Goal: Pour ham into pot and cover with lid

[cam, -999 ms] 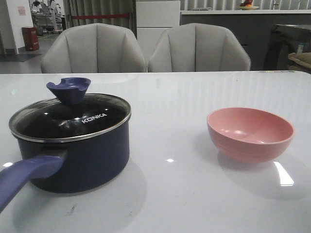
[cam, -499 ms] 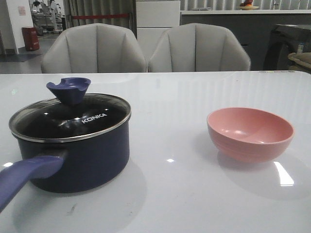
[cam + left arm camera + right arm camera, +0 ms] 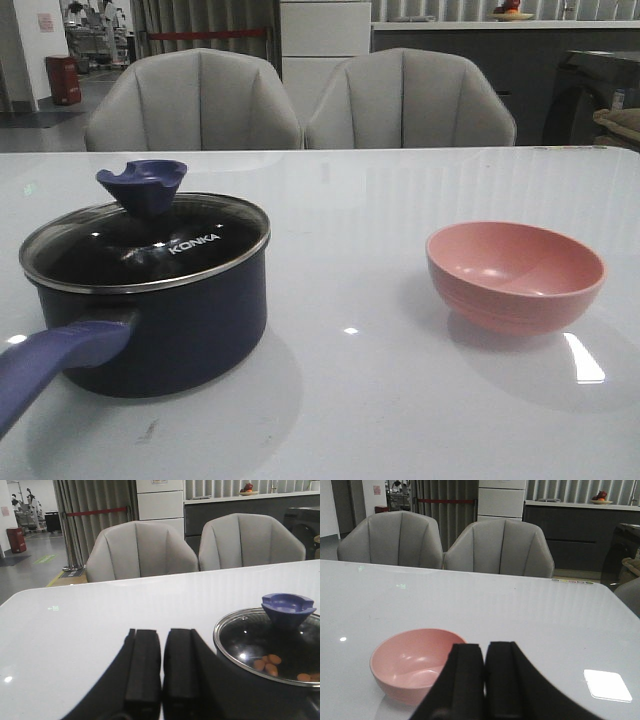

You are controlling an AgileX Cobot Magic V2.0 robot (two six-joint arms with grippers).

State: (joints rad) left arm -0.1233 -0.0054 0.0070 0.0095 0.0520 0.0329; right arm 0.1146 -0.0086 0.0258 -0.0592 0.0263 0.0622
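- Ham (image 3: 266, 663), small flat orange-pink slices, lies inside the dark navy saucepan (image 3: 165, 325), visible through the glass.
- The round steel-rimmed glass lid (image 3: 150, 245) sits on the pot, left on the white desk (image 3: 350, 400).
- The pink bowl (image 3: 515, 275) stands empty.
- Left claw (image 3: 161, 672) and right claw (image 3: 485, 680) are closed, empty; nothing appears left.

A glossy white bench (image 3: 400, 200) mirrors ceiling lights as bright patches. Behind it stand two grey padded chairs, one left (image 3: 192, 100) and one right (image 3: 410, 98). Farther back are grey curtains (image 3: 205, 25), a white cabinet (image 3: 325, 35), a dark counter (image 3: 470, 50), and a red bin (image 3: 62, 79) on the grey floor (image 3: 30, 565).
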